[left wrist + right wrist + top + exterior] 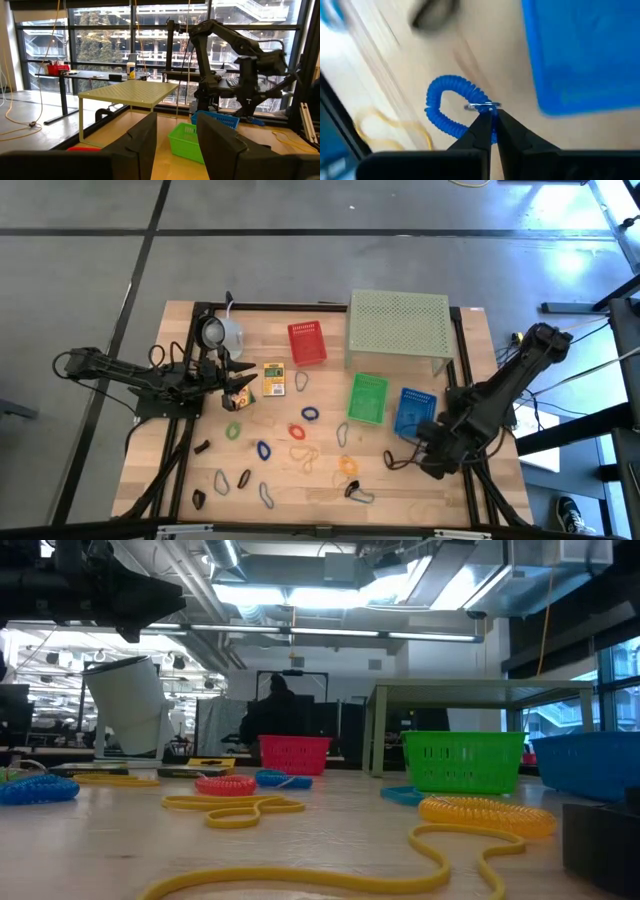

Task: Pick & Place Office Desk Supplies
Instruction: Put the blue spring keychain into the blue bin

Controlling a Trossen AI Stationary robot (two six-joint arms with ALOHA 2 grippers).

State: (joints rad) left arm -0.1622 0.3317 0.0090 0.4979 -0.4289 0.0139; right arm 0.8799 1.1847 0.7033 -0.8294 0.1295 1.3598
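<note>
Coiled loops in blue (310, 414), red (298, 430), green (233, 430) and orange (347, 464) lie scattered on the wooden table, with small dark clips (200, 498) near the front. A yellow printed box (273, 378) lies flat left of centre. My right gripper (492, 116) is over the table's right side, next to the blue basket (585, 55), pointing steeply down and shut on a blue coiled loop (451, 106). My left gripper (175, 145) hovers open beside the yellow box, nothing between its fingers. My right gripper pinches the blue coiled loop between its two fingertips at one spot on the coil (481, 111), beside a small metal ring (482, 105). The fingers come from above, slanting down. The remainder of the loop sticks out past the fingertips as an open oval.
A red basket (307, 343), a green basket (367, 398) and the blue basket (413, 412) stand mid-table. A pale green perforated stand (398, 322) sits at the back, a pale mug (222, 332) at the back left. Yellow coils (235, 807) lie near the front edge.
</note>
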